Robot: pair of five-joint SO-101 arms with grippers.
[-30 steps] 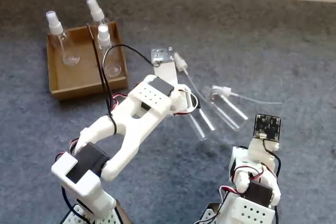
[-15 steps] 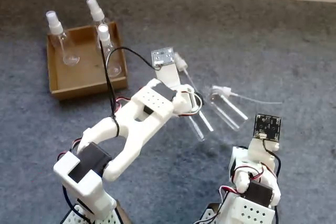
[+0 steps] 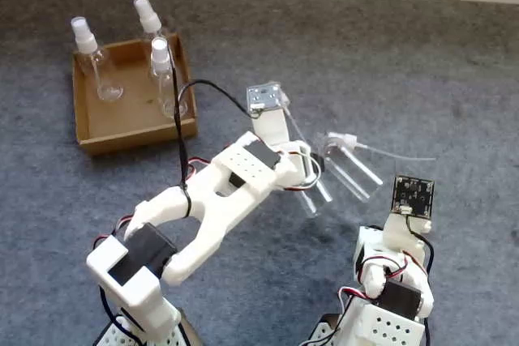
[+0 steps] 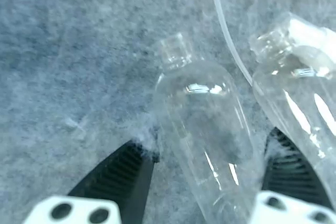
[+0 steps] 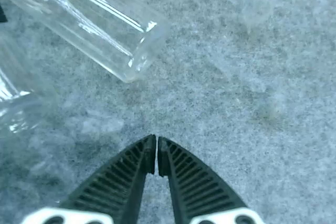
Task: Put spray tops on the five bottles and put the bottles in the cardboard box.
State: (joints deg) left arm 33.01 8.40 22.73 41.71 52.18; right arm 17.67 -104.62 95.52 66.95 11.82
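Bottle (image 4: 205, 124), uncapped and clear, lies on its side on the grey carpet (image 3: 405, 62) to the right of the cardboard box (image 3: 89, 131) in the high view, between the spread fingers of the left gripper (image 4: 210, 150). A second bottle (image 4: 299, 77) lies just beside it, farther from the box. Farthest out, the right gripper (image 5: 157, 153) is pressed together over carpet. Capped bottles (image 3: 162, 70) stand at the box.

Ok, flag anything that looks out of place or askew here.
Two bottles without tops lie on their sides on the carpet, one between the left gripper's open jaws. A loose spray top lies by them.
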